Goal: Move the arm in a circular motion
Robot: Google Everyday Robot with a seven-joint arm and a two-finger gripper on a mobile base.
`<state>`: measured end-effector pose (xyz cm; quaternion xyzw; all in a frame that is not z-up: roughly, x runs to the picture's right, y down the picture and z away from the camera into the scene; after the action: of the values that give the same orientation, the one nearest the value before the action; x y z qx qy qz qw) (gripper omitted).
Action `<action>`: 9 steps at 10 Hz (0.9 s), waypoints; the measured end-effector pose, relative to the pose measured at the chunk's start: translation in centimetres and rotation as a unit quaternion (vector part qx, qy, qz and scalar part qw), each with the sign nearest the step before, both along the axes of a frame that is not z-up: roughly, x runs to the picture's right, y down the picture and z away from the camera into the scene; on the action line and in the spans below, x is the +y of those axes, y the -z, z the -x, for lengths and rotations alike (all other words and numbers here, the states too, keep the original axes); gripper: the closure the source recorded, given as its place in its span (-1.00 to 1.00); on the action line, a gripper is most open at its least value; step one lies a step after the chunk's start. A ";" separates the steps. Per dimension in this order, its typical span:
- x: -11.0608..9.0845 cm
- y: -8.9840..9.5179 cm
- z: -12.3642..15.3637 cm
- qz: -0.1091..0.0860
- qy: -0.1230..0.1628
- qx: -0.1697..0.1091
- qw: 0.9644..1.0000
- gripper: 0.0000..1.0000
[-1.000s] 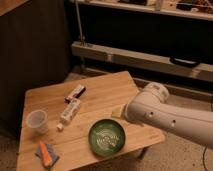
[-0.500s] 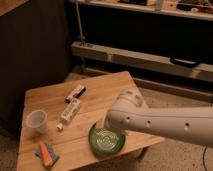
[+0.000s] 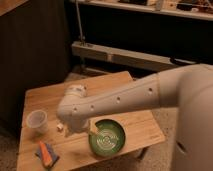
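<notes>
The arm (image 3: 130, 97), an off-white tube with a row of small dark holes, entered from 3 o'clock and reached across the wooden bench (image 3: 142, 127), ending in a rounded joint over the bench's middle. The end effector (image 3: 75, 128) hung at the lower end of that joint, well above the bench top; whether it was open or closed could not be told, and nothing was seen to be held. From the joint, a green bowl (image 3: 106, 137) lay at 4 o'clock, just beside the arm's lower edge; a clear plastic cup (image 3: 37, 121) stood at 9 o'clock, near but apart; an orange-and-blue item (image 3: 46, 154) lay at 7 o'clock by the bench's front edge. A small pale object (image 3: 60, 127) sat between the cup and the joint, too small to identify. The task called only for a circular sweep of the arm, with no object to be grasped, so the hazards were judged to be ones of clearance. A circle traced much lower than this would probably carry the end effector into the bowl on its 4 o'clock side or into the cup on its 9 o'clock side; the cup, light and upright, seemed the likelier to tip or slide off. The long forearm spanning the bench could also brush its edge if the circle dipped.
</notes>
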<state>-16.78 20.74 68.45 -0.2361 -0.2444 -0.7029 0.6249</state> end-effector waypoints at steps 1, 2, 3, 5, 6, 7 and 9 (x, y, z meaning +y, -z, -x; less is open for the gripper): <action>-0.4 -0.4 1.9 -0.002 0.016 0.000 1.000 -0.60; -1.3 -0.8 3.5 -0.015 0.028 0.001 0.999 -0.60; -2.2 -1.0 4.6 -0.030 0.029 0.001 0.999 -0.60; -4.9 -1.8 5.2 -0.065 0.018 0.007 0.998 -0.60; -6.3 -2.3 4.7 -0.080 0.009 0.012 0.997 -0.60; -8.4 -3.0 3.6 -0.097 -0.007 0.016 0.995 -0.60; -12.3 -4.2 -0.5 -0.124 -0.032 0.025 0.991 -0.60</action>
<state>-16.28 8.49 72.63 -0.1664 -0.1473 -0.7015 0.6771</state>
